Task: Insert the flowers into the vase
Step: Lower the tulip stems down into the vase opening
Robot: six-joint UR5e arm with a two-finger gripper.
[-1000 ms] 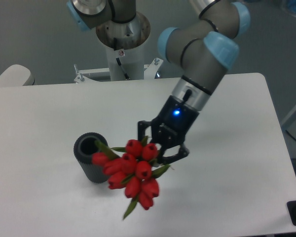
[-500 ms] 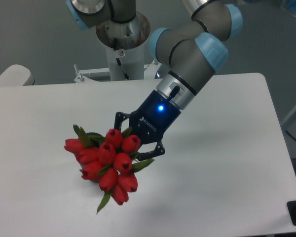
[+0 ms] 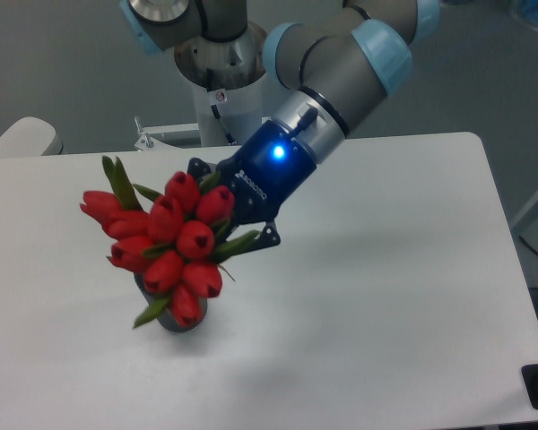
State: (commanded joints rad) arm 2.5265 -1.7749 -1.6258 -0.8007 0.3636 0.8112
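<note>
flowers (image 3: pixel 166 248): red tulip bunch, tilted | vase (image 3: pixel 181 320): dark, mostly hidden beneath

A single fixed camera looks down at a steep slant from the front of the white surface (image 3: pixel 403 296), facing the arm's base column (image 3: pixel 222 90) at the far edge. It sits fairly near: the surface fills most of the frame, its near edge and left corner cut off. The arm's upper links run out of the top. Grey floor shows behind; how high the camera hangs cannot be judged.
</note>
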